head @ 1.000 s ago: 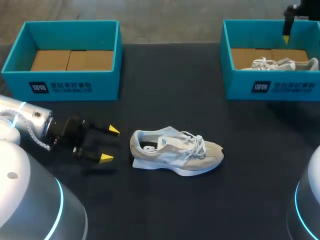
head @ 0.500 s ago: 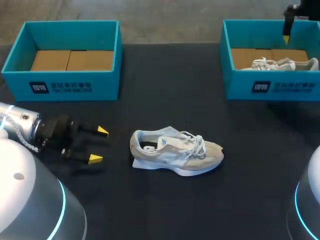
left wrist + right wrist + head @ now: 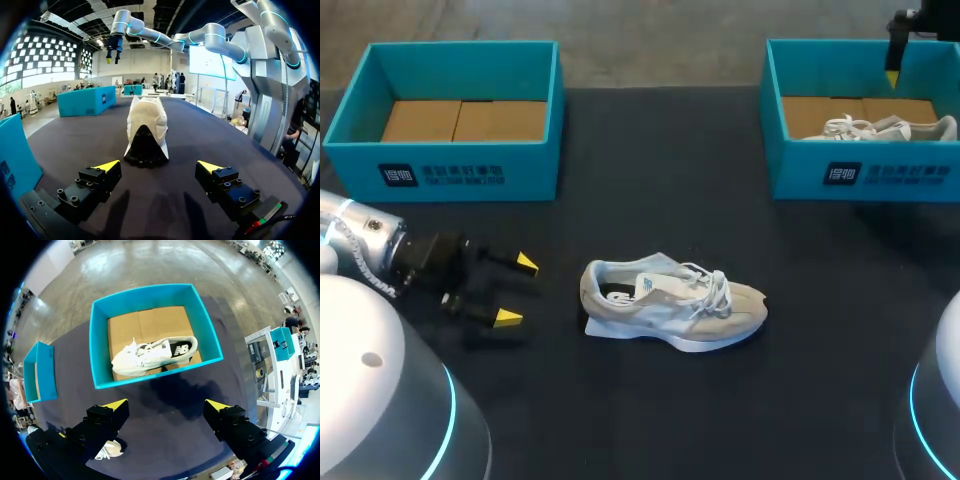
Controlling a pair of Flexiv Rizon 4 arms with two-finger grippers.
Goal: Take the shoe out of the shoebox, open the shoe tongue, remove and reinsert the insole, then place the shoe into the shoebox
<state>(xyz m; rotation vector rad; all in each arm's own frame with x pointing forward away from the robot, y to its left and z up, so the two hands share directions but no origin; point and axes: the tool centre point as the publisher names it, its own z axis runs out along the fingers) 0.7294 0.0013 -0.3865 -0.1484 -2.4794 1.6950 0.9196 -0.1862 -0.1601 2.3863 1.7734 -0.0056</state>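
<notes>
A pale shoe point(image 3: 672, 303) stands upright on the dark bench point(image 3: 650, 400). The left pincer point(image 3: 517, 290), open and empty, sits near the shoe's heel without touching it. Well beyond the shoe's toe, the right pincer point(image 3: 166, 405) hangs open above a teal shoebox point(image 3: 900, 175) holding a second shoe point(image 3: 880, 128).

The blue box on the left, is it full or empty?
Empty. The left shoebox shows only its brown cardboard floor; one sneaker stands outside it on the table.
</notes>
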